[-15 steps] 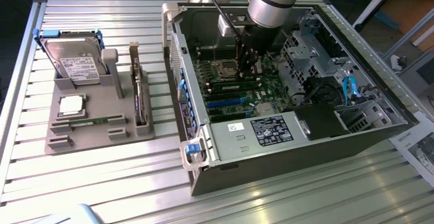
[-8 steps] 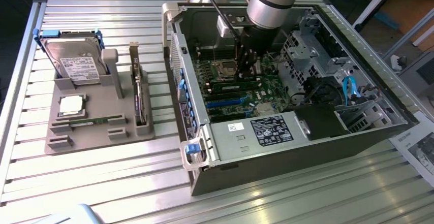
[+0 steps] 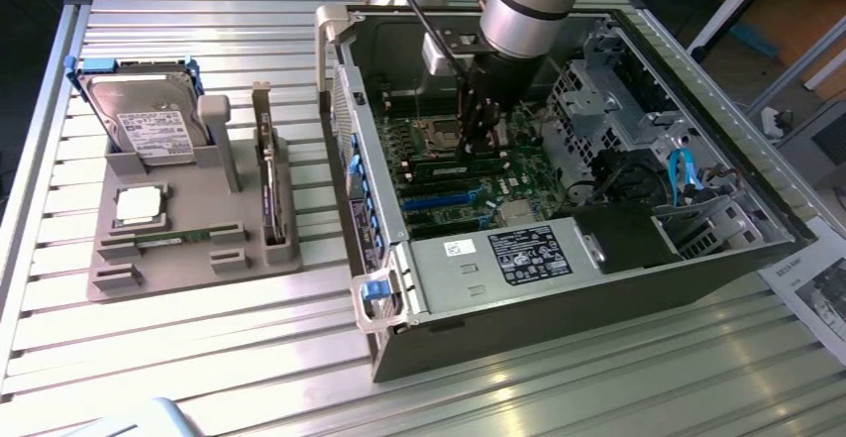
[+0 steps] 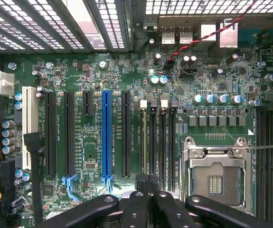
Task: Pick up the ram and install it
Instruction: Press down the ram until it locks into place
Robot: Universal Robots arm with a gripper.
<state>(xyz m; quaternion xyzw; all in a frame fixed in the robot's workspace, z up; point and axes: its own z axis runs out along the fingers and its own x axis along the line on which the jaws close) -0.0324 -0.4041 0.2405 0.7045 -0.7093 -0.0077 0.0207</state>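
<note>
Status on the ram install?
Gripper shut, empty by the look, above the memory slots. Ram lying in the grey tray, outside the case. One of the slots already has a ram stick in it.

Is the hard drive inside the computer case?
No, the hard drive leans in the grey holder, which sits outside the open computer case.

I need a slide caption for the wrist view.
Shut gripper over the motherboard, near memory slots and processor socket.
</note>
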